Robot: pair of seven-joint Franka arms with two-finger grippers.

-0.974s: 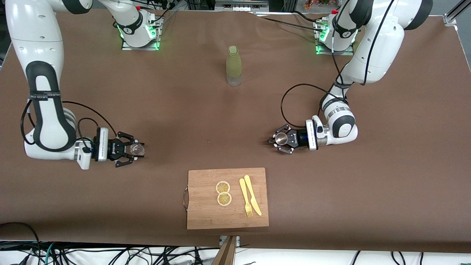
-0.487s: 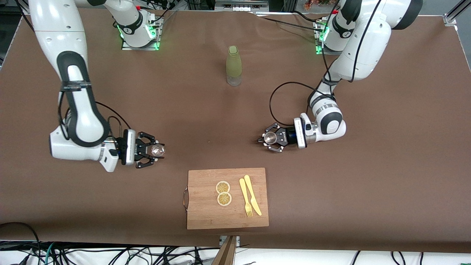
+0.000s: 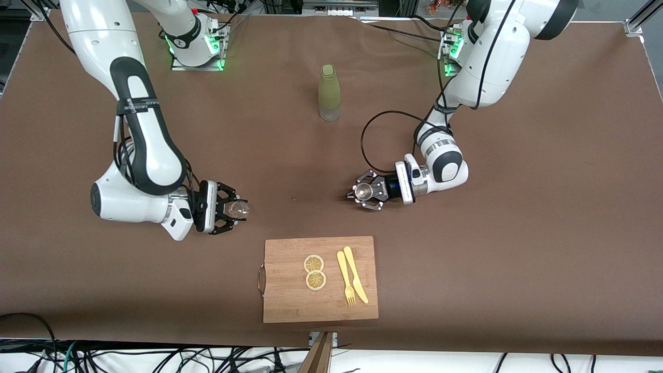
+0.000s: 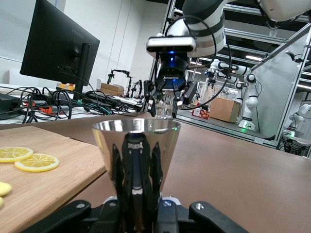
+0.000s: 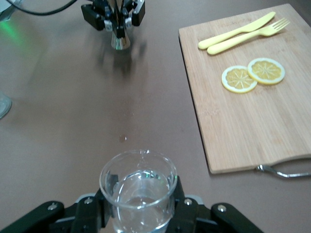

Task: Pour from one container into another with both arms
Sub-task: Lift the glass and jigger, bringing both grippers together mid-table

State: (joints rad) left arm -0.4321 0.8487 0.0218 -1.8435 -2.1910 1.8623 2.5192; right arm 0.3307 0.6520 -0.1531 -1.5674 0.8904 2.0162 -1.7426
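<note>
Right gripper (image 3: 232,210) pinches the glass (image 3: 239,209) upright over bare table (image 3: 544,217), toward the right arm's end. Left gripper (image 3: 361,192) pinches the jigger (image 3: 364,191) upright over the table, near the cutting board's (image 3: 290,300) corner.

We're in a robotics lab: black monitor (image 4: 57,46) beside tangled cables (image 4: 34,99), aluminium-profile framing (image 4: 286,73), more white robot arms (image 4: 243,85), brown-covered table (image 3: 544,233).

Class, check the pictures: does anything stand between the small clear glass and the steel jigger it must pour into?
Nothing visible does. Only bare brown table lies between the small clear glass, held by the right gripper, and the silvery steel jigger, held by the left gripper.
</note>
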